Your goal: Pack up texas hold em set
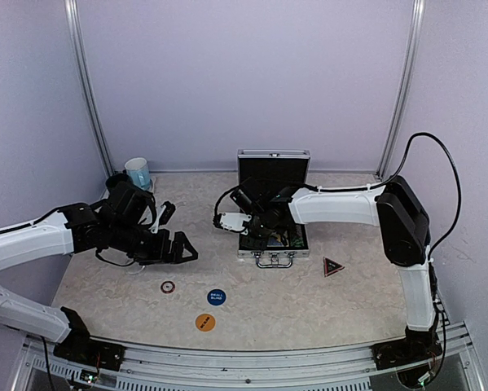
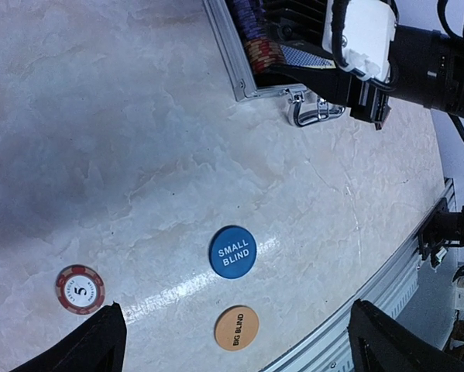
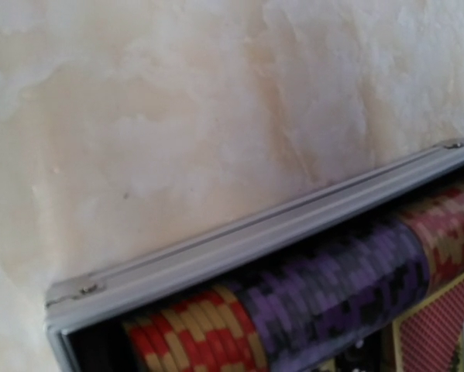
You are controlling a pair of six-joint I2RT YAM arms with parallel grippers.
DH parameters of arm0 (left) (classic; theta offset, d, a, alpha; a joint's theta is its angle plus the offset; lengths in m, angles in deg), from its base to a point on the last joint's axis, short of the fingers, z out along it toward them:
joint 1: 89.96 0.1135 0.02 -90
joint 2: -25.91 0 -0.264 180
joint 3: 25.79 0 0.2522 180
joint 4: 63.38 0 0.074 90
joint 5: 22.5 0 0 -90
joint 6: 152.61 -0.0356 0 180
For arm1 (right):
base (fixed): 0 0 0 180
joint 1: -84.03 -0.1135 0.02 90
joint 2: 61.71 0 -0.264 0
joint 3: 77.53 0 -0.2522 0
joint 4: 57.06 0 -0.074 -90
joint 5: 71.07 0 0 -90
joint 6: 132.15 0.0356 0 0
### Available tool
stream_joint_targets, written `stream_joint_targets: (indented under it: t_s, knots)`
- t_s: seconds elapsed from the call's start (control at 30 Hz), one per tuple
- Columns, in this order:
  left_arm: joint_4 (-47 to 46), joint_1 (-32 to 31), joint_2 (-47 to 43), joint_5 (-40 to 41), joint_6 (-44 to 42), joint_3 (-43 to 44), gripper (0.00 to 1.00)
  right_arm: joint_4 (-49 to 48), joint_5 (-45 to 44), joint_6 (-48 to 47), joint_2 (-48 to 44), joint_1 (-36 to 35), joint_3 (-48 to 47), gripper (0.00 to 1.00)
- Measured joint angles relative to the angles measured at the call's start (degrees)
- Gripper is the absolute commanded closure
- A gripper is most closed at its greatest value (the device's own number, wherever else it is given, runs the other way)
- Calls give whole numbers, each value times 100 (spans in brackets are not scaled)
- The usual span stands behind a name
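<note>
The right hand point(image 1: 264, 230) hangs over the left part of the open silver case point(image 1: 274, 254); I cannot tell whether its fingers are spread or closed. The left hand point(image 1: 176, 232) is spread wide and empty, well left of the case, above the counter point(image 1: 105, 277). Inside the case, along its left wall, lie rows of chips point(image 3: 324, 287) in red, purple and dark red, with a red-backed card deck point(image 3: 437, 325) beside them. On the counter in front of the case and to its left lie the blue button point(image 2: 233, 251), the orange button point(image 2: 236, 328) and a single red chip point(image 2: 80, 288). The dark triangular marker point(image 1: 332, 266) lies near the case's front right corner.
</note>
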Motion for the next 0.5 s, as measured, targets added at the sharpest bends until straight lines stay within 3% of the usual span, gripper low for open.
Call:
stream_joint_targets:
  t_s: [0.5]
  knots:
    - [42,-2,151,507,111,-162,1,136,247,181,4,-22,-166,50]
